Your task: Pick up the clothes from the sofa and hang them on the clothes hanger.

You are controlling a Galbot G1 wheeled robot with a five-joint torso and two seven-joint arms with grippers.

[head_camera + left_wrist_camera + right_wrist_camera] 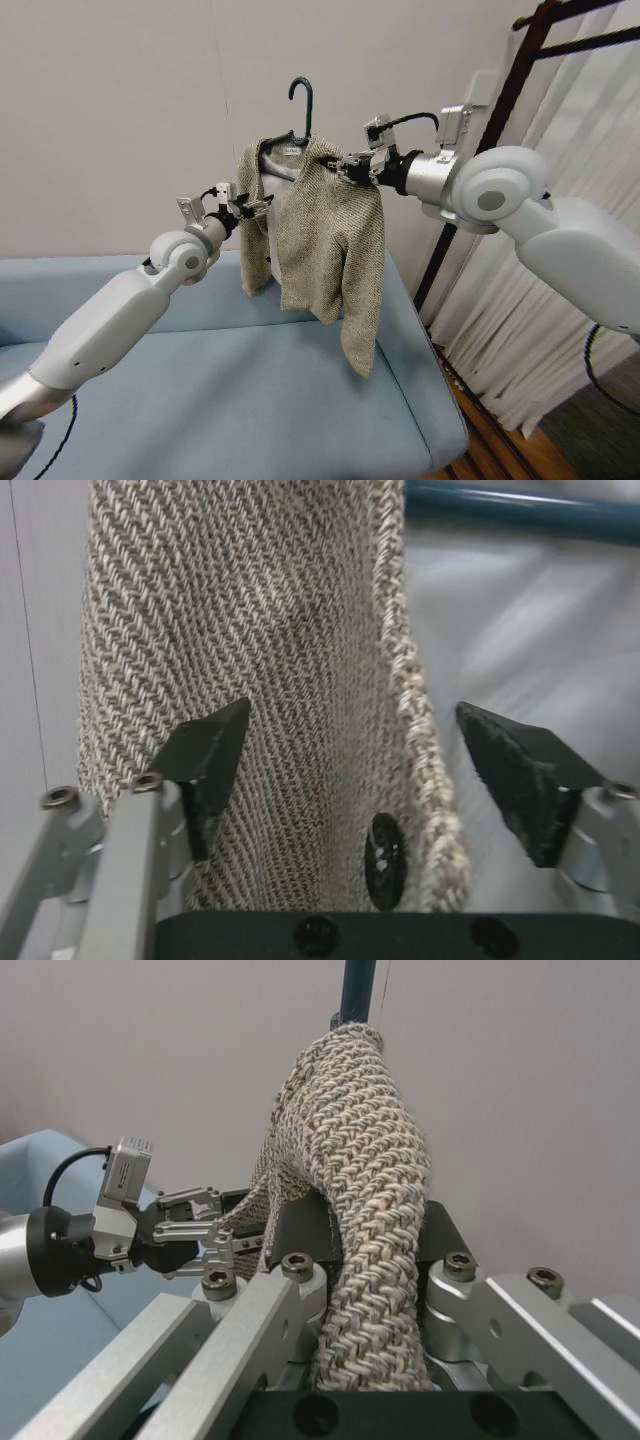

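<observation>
light blue fabric sofa (250, 400) lies nearest, below | left gripper (256, 207) raised above it, fingers (210, 760) released, spread astride the front edge of the beige knitted cardigan (325, 235) | cardigan hangs in the air over the sofa on a dark teal hook-topped hanger (303, 105) | right gripper (347, 167) fingers clenched on the cardigan's shoulder | dark brown clothes rack (520, 80) behind, to the right

Beige herringbone cardigan (330, 235), teal hanger (303, 100), pale blue sofa (250, 400)
</observation>
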